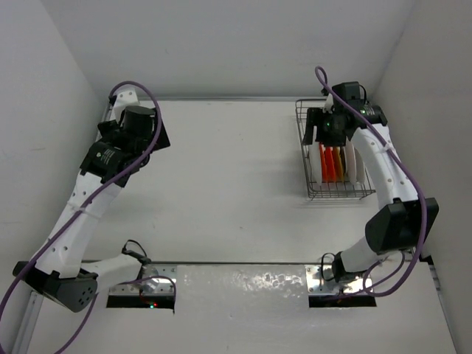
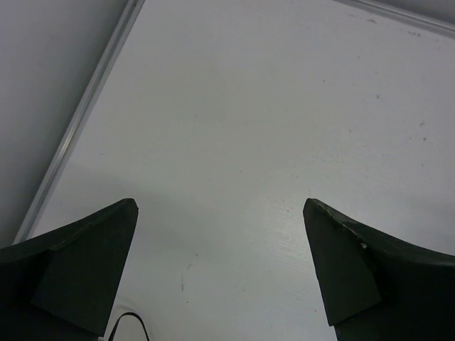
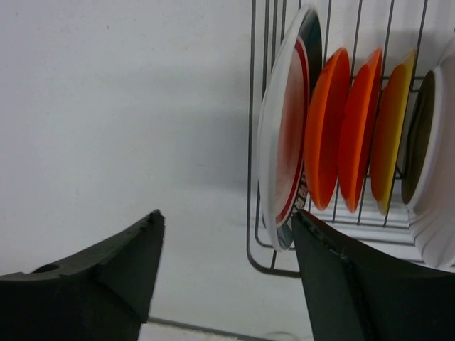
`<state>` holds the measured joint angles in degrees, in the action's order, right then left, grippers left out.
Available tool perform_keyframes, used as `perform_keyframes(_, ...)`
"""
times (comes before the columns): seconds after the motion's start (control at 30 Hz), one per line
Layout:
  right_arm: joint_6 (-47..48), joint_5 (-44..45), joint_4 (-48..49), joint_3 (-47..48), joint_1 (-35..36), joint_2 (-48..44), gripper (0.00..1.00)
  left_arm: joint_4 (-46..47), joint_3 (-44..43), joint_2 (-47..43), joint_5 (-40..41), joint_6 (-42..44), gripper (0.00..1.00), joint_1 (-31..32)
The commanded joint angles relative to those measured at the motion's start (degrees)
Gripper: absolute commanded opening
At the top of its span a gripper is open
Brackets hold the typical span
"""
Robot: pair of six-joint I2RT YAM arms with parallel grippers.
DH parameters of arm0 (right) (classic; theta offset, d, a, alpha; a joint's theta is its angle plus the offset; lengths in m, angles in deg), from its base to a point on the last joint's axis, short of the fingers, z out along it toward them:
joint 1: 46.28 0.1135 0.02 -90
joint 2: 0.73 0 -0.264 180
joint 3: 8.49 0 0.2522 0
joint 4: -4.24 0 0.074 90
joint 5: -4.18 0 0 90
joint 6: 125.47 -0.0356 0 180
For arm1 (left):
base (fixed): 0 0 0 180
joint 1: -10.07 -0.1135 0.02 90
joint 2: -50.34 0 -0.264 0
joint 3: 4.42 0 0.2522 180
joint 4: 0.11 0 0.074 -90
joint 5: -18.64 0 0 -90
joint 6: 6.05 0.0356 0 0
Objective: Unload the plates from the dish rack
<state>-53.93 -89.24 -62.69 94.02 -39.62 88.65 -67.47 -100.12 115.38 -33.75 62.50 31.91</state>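
The dark wire dish rack (image 1: 339, 196) stands at the back right and holds several plates on edge. In the right wrist view a white plate with a teal and red rim (image 3: 283, 135) stands first, against the rack's wire wall (image 3: 251, 142). After it come two orange-red plates (image 3: 327, 128), an amber-yellow plate (image 3: 393, 128) and a white plate (image 3: 435, 177). My right gripper (image 3: 227, 217) (image 1: 328, 129) is open. One finger is outside the rack wall, the other finger (image 3: 320, 249) is at the first white plate's lower edge. My left gripper (image 2: 220, 206) (image 1: 147, 131) is open and empty over the table at the back left.
White walls enclose the table at the back, left and right. The rack stands close to the right wall. A metal strip (image 1: 243, 279) runs along the near edge between the two arm bases. A purple cable (image 1: 133, 85) loops over the left arm.
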Motion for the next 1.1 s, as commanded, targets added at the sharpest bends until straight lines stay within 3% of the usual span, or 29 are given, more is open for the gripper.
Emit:
perform_keyframes(0.0,2.63,0.27,4.73,-1.03,-0.24,0.61,0.68,2.01,0.98,0.18,-3.50,1.41,1.00,0.65)
perform_keyframes(0.1,3.34,-8.57,7.72,-4.28,-2.34,3.25,0.50,1.14,0.81,1.58,-4.03,2.03,1.00,0.65)
perform_keyframes(0.17,3.34,-9.67,10.44,-6.47,-3.05,3.25,0.37,0.70,-0.07,2.38,-4.03,2.29,1.00,0.65)
perform_keyframes(0.43,4.13,-8.62,12.46,-7.97,-3.58,4.48,0.36,0.87,-0.33,2.99,-5.61,2.29,1.00,0.65)
perform_keyframes(0.47,4.13,-8.62,12.56,-8.07,-3.58,4.57,0.26,0.78,-0.33,2.99,-5.61,2.29,1.00,0.65)
perform_keyframes(0.5,4.31,-8.36,12.47,-7.98,-3.49,4.92,0.07,0.78,-0.51,2.99,-5.79,2.21,1.00,0.65)
perform_keyframes(0.53,4.39,-8.44,12.21,-7.72,-3.58,5.01,0.00,0.78,-0.68,3.08,-5.96,2.03,1.00,0.65)
perform_keyframes(0.7,5.10,-6.69,8.70,-2.37,-3.58,3.26,0.00,0.34,-3.75,4.75,-7.63,0.19,1.00,0.65)
perform_keyframes(0.8,5.36,-7.12,4.85,4.11,-3.58,2.55,0.00,-0.36,-8.84,8.08,-10.96,-5.41,1.00,0.65)
perform_keyframes(0.93,6.68,-12.39,-0.61,14.42,-3.58,2.99,0.00,-1.94,-18.25,14.76,-23.22,-12.81,1.00,0.57)
perform_keyframes(1.07,5.89,-21.68,3.14,16.28,-3.49,0.18,0.00,2.88,-21.52,18.90,-37.04,-24.47,1.00,0.48)
